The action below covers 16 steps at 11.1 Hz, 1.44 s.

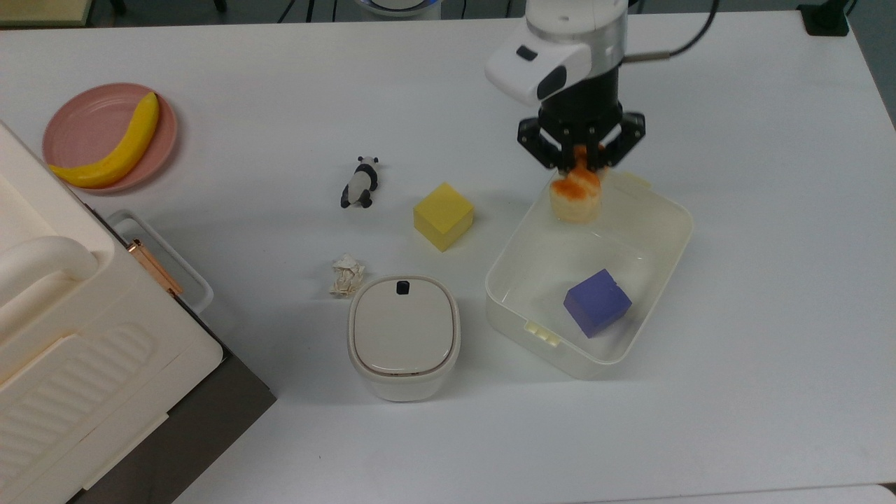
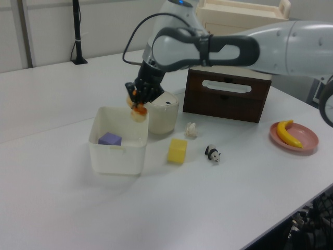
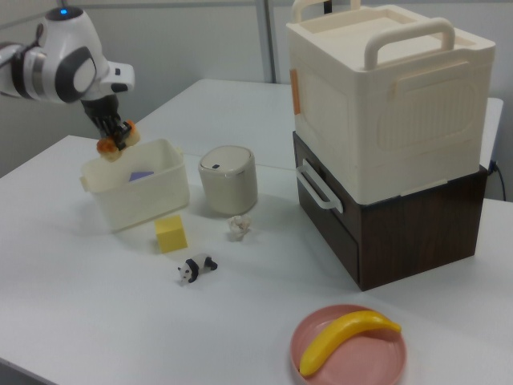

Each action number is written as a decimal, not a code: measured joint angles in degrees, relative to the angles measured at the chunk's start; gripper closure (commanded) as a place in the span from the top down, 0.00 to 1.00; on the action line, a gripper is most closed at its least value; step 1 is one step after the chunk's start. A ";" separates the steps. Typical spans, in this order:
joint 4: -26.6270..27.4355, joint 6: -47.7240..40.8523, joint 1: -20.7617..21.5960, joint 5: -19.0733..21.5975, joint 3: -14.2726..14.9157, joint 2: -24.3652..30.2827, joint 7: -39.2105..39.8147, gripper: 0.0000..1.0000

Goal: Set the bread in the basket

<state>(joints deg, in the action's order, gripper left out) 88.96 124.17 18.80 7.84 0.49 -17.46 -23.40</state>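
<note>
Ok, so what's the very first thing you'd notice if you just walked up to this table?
Probably the big white robot arm, its gripper holding the bread in the air over one corner of the basket, where a purple cube already sits. After that, the yellow banana on its pink plate at the top view's left.
</note>
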 measured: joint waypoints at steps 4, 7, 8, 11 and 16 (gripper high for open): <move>-0.17 5.05 0.46 -0.56 0.00 -3.82 -6.75 1.00; -0.78 -1.24 -0.63 -3.77 0.02 -2.75 -5.83 1.00; -1.05 -8.87 -1.94 -4.85 -0.07 -1.44 -0.74 1.00; -1.13 -28.10 -8.06 -8.10 -0.50 5.05 13.83 1.00; 0.52 -31.70 -14.37 -11.88 -1.15 11.07 21.18 1.00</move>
<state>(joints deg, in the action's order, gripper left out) 89.48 92.47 4.43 -4.04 -0.66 -6.39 -2.23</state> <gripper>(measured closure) 0.000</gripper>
